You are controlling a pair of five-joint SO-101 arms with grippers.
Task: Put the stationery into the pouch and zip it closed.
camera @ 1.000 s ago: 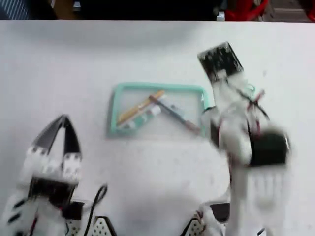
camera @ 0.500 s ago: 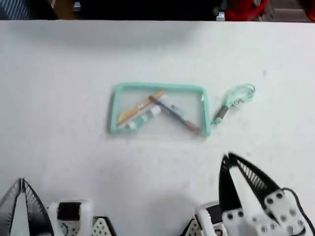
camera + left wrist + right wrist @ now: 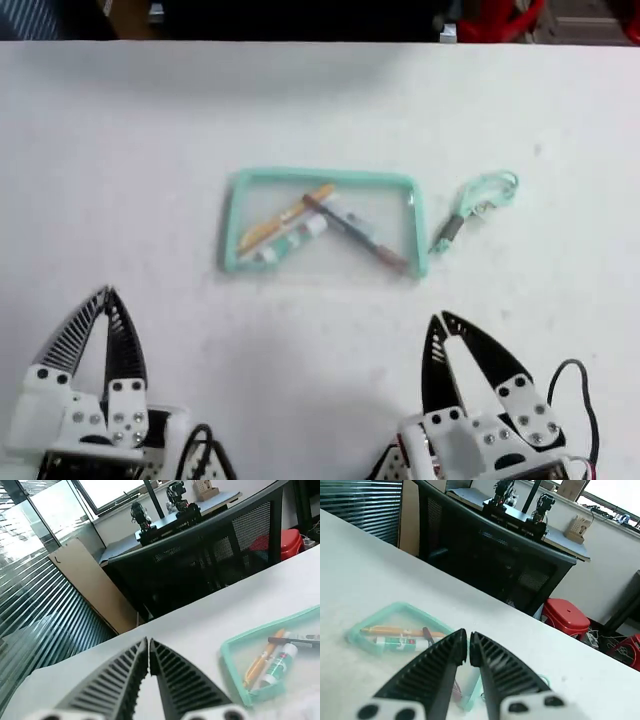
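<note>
At the near edge of the desk [image 3: 150, 120] both arms sit low and drawn back, each pointing toward the far edge. The left claw [image 3: 107, 294] is closed on nothing, its two ribbed black fingers meeting at the tips in a narrow wedge. The right claw [image 3: 438, 321] has the same shape, its tips pressed together or nearly so, also with nothing between them. White housings with screws sit behind each, partly cut off at the near edge.

Mid-desk, well apart from both claws, lies the pouch [image 3: 320, 176], a flat rectangle with a mint-green rim and a clear face. Through it show an orange pencil [image 3: 287, 217], a dark pen [image 3: 352, 231] crossing it at a slant, and a white and green tube [image 3: 293, 241]. Whether the zip is fully shut is hard to make out.

Just beside the pouch's end, toward the desk's right edge, lies a mint loop strap [image 3: 478, 201] with a dark end; whether it joins the pouch is unclear.

Beyond the far edge stands a black mesh chair [image 3: 210, 545]
</note>
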